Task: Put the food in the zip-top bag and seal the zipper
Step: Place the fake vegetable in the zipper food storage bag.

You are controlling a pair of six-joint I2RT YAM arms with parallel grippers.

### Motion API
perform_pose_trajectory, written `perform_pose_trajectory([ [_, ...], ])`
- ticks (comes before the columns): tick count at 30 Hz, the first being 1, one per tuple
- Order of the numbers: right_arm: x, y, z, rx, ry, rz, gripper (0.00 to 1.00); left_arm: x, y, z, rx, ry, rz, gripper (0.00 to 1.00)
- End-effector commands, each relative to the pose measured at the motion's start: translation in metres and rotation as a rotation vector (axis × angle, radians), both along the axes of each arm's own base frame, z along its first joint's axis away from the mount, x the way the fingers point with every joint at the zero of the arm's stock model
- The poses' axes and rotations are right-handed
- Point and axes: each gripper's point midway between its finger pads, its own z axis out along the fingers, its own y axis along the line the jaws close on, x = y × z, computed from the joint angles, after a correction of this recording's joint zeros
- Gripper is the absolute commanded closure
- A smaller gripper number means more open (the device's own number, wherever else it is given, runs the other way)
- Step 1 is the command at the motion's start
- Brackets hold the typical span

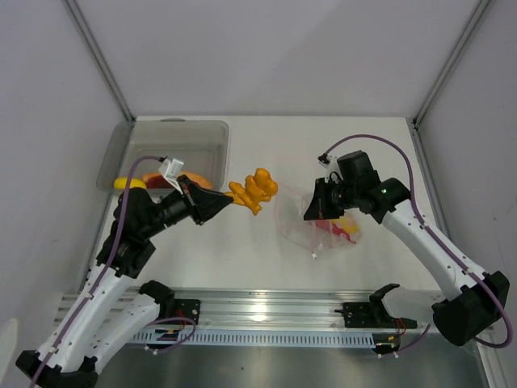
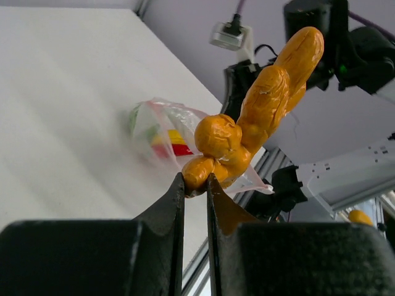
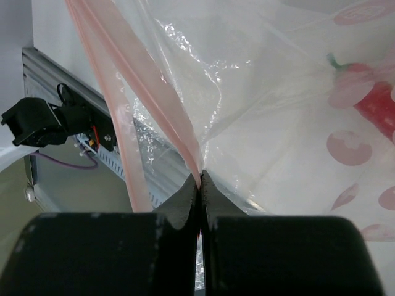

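Top external: white table (image 1: 242,259) beneath zip-top bag (image 1: 303,228), pale walls (image 1: 275,48).

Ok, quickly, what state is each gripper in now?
Left gripper: closed, holding the orange toy food.
Right gripper: closed on the zip-top bag, at its zipper.

1 bag (image 1: 292,220), 1 tray (image 1: 161,125), maybe 6 food pcs (image 1: 254,191).

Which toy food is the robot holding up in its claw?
The lumpy orange piece, pinched by its bottom end in the left gripper above the table. The red chili lies inside the zip-top bag instead.
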Motion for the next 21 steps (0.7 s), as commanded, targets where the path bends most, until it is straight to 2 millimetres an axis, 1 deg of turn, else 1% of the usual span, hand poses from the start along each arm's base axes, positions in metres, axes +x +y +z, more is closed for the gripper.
perform_pose_trajectory([
  [1, -0.009, 0.008, 0.022, 0.038, -0.024, 0.043, 1.0, -0.017, -0.018, 0.023, 0.01, -0.202, -0.081, 0.99],
  [3, -0.015, 0.007, 0.027, 0.037, -0.022, 0.056, 1.0, -0.018, -0.026, 0.028, 0.025, -0.267, -0.088, 0.99],
  [4, -0.017, 0.006, 0.029, 0.034, -0.021, 0.057, 1.0, -0.017, -0.033, 0.025, 0.041, -0.265, -0.106, 0.99],
  [5, -0.019, 0.004, 0.035, 0.039, -0.029, 0.058, 1.0, -0.019, -0.041, 0.033, 0.039, -0.318, -0.121, 0.99],
  [6, -0.021, 0.004, 0.038, 0.044, -0.031, 0.055, 1.0, -0.018, -0.045, 0.035, 0.045, -0.334, -0.124, 1.0],
  [7, -0.022, 0.003, 0.041, 0.05, -0.038, 0.053, 1.0, -0.018, -0.055, 0.031, 0.063, -0.343, -0.146, 1.0],
  [9, -0.025, 0.001, 0.049, 0.055, -0.043, 0.042, 1.0, -0.01, -0.058, 0.033, 0.07, -0.338, -0.105, 0.99],
  [10, -0.025, 0.0, 0.052, 0.052, -0.048, 0.036, 1.0, -0.008, -0.06, 0.029, 0.07, -0.293, -0.097, 0.99],
  [11, -0.023, -0.004, 0.052, 0.037, -0.059, 0.02, 1.0, -0.002, -0.061, 0.022, 0.099, -0.226, -0.085, 0.99],
  [12, -0.021, -0.005, 0.058, 0.038, -0.083, 0.009, 1.0, 0.003, -0.06, 0.017, 0.103, -0.171, -0.053, 0.99],
  [13, -0.02, -0.007, 0.06, 0.037, -0.096, -0.003, 1.0, 0.002, -0.061, 0.014, 0.067, -0.073, -0.042, 0.99],
  [15, -0.015, -0.009, 0.062, 0.03, -0.127, -0.018, 1.0, 0.0, -0.064, 0.001, 0.051, 0.082, -0.031, 1.0],
  [16, -0.012, -0.009, 0.063, 0.027, -0.136, -0.026, 1.0, -0.003, -0.065, -0.005, 0.005, 0.213, -0.011, 0.99],
  [18, -0.008, -0.01, 0.06, 0.013, -0.151, -0.039, 1.0, -0.008, -0.066, -0.018, 0.0, 0.341, 0.002, 0.99],
  [20, -0.001, -0.008, 0.062, 0.018, -0.182, -0.053, 1.0, -0.016, -0.071, -0.019, -0.031, 0.403, 0.009, 0.99],
  [21, 0.003, -0.01, 0.06, 0.009, -0.194, -0.069, 1.0, -0.018, -0.071, -0.014, -0.033, 0.414, 0.02, 0.99],
])
